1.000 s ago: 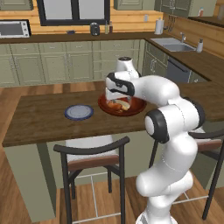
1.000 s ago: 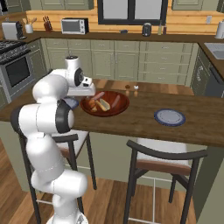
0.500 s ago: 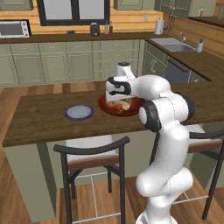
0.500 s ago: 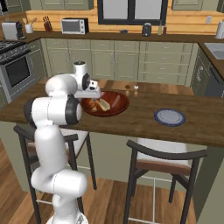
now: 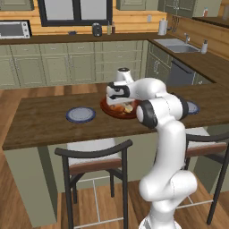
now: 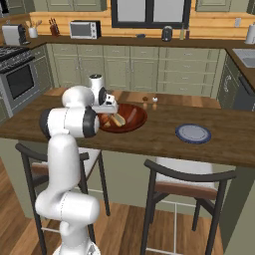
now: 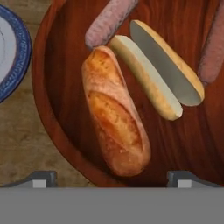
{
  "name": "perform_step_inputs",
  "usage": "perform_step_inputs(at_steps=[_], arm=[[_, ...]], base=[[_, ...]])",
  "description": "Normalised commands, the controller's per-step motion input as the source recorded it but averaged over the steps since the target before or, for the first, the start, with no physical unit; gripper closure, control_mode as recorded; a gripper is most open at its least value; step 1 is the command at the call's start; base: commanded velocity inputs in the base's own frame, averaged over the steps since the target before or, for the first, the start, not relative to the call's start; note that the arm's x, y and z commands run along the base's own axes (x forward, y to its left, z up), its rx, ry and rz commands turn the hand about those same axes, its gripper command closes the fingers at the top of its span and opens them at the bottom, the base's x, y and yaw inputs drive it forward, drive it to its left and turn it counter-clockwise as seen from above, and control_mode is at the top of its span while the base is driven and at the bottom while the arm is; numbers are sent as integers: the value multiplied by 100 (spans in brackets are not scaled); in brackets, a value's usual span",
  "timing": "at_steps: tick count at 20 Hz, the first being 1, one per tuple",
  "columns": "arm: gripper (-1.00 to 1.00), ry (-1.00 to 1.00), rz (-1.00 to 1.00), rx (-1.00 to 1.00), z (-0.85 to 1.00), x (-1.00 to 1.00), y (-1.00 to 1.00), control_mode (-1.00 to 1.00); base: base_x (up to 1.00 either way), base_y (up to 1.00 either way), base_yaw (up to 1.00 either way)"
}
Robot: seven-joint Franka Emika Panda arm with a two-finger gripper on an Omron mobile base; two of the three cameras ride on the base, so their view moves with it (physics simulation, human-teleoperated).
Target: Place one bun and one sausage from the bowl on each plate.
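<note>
No labels: bowl (image 7: 57,127), bun (image 7: 116,127).

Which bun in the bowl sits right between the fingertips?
The whole golden-brown crusty bun, lying centred above the gripper. The other bun is split open, pale-faced, farther in.

My arm (image 5: 163,134) is glossy white, built of fat rounded links that swell into a bulbous base (image 6: 67,209). Dark grey discs cap its joints (image 6: 90,122). The hand (image 5: 117,91) is white with a black band, topped by a short white cylinder.
</note>
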Motion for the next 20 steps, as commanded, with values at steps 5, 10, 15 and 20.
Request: perform_step_inputs(at_steps=[5, 10, 15, 20], arm=[[-100, 0, 0, 0, -36, 37, 0, -100], [-100, 1, 0, 0, -44, 20, 0, -100], [100, 1, 0, 0, -22, 4, 0, -100], [100, 1, 0, 0, 0, 9, 0, -100]], base=[[0, 0, 0], [0, 0, 0], [0, 0, 0], [0, 0, 0]])
